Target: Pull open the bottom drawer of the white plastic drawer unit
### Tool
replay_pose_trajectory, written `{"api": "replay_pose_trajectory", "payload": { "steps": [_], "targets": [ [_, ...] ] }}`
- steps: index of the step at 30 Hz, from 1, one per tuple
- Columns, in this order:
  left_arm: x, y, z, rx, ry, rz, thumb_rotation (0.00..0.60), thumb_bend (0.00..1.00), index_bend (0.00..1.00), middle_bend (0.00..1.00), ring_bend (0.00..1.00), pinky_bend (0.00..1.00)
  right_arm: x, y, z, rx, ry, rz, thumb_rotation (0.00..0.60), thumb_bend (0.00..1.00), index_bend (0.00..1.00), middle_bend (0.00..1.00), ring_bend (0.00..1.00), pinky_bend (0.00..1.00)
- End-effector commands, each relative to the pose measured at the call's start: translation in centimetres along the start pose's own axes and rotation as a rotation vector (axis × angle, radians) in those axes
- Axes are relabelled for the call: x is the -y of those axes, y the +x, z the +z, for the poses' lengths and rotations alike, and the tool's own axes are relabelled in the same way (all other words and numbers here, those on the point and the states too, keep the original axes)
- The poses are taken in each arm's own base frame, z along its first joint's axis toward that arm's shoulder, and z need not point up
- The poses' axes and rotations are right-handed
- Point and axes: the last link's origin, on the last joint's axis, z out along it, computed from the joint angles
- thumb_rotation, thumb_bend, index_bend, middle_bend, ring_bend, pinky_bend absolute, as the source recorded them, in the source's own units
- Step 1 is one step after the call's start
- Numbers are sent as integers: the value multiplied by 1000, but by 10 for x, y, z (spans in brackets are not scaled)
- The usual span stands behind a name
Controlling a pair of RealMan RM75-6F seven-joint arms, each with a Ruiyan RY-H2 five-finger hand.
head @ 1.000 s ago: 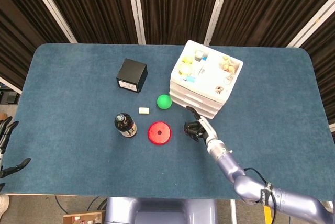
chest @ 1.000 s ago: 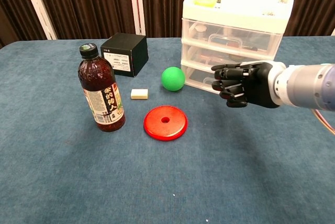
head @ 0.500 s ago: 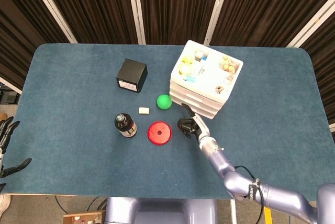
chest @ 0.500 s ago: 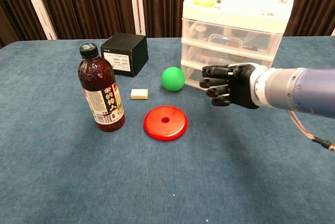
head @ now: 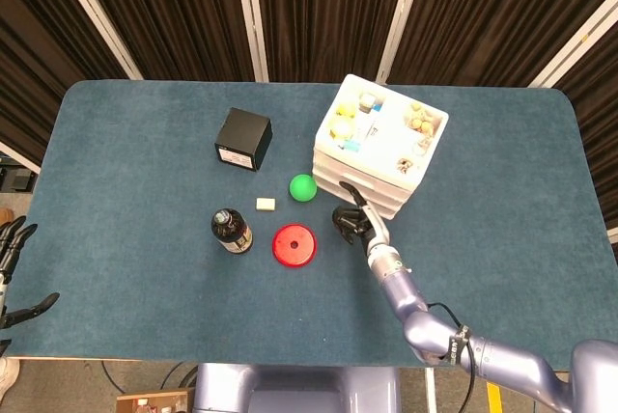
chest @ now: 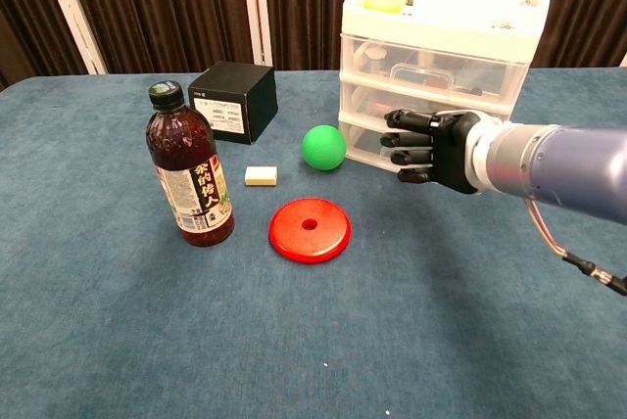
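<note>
the white plastic drawer unit [chest: 438, 57] stood at the far right part of the table [chest: 118, 321], and the right hand [chest: 431, 148] was just in front of its bottom drawer [chest: 367, 148], fingers apart and holding nothing. the left hand [head: 12, 268] waited open at the table edge. the unit looked light and smooth, so it could slide when pulled; the best hold seemed the handle in the middle of the drawer front.

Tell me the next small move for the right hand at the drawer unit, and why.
Probably ease the right hand forward and hook its fingers on the bottom drawer. The hand sits level with that drawer's front holding nothing, and the drawer looks closed.
</note>
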Motion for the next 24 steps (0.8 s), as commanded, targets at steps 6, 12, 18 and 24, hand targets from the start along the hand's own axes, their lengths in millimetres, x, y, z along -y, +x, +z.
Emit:
{"api": "replay_pose_trajectory", "payload": {
  "steps": [6,12,18,24],
  "targets": [
    [0,0,0,-3,-4,-6,600,23,71,0,0,48,-7,4,0,-32,-1,56,600,691,0,786,807,921],
    [-1,0,-1,-3,-8,-7,600,24,71,0,0,48,-9,4,0,-46,9,68,600,703,0,786,807,921],
    [-1,0,-1,-1,-8,-9,600,24,70,0,0,48,-8,0,1,-36,13,69,600,703,0,786,807,921],
    [-1,0,-1,0,-8,-11,600,24,69,0,0,49,-4,-2,8,-34,24,74,600,703,0,786,807,921]
  ]
}}
